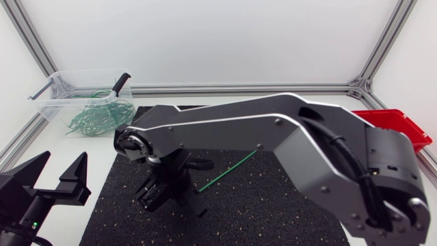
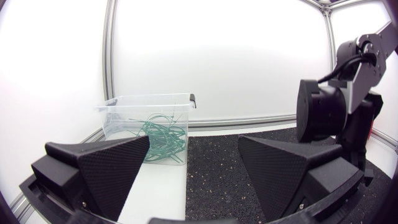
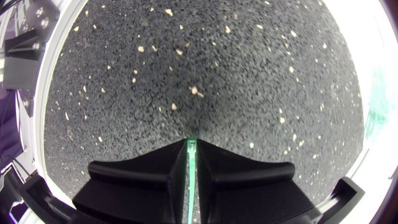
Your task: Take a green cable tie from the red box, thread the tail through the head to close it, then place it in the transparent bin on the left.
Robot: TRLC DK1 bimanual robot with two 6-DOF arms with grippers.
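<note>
- My left gripper (image 1: 63, 161) sits at the table's front left corner, just off the mat. The fingers (image 2: 112, 165) are spread wide with nothing between them.
- The black speckled mat (image 1: 287, 212) covers the middle of the table, from the front edge back towards the far edge.
- My right arm (image 1: 273, 133) comes in from the right edge and reaches across, past the middle of the mat. Its gripper (image 3: 191, 142) points down at the mat's left half, hanging close over it.
- My right gripper's fingers are pinched nearly together on one green cable tie (image 3: 191, 163). The head end pokes out right at the fingertips.
- From above, the rest of that tie (image 1: 229, 171) sticks out of the gripper as a straight green line. It slants towards the far right over the mat, under my forearm.
- The red box (image 1: 403, 126) is at the right edge, mostly hidden behind my right arm, so I can't tell what's in it.
- The transparent bin (image 1: 51, 102) is in the far left corner, off the mat, with a loose tangle of green ties (image 1: 95, 117) inside.
</note>
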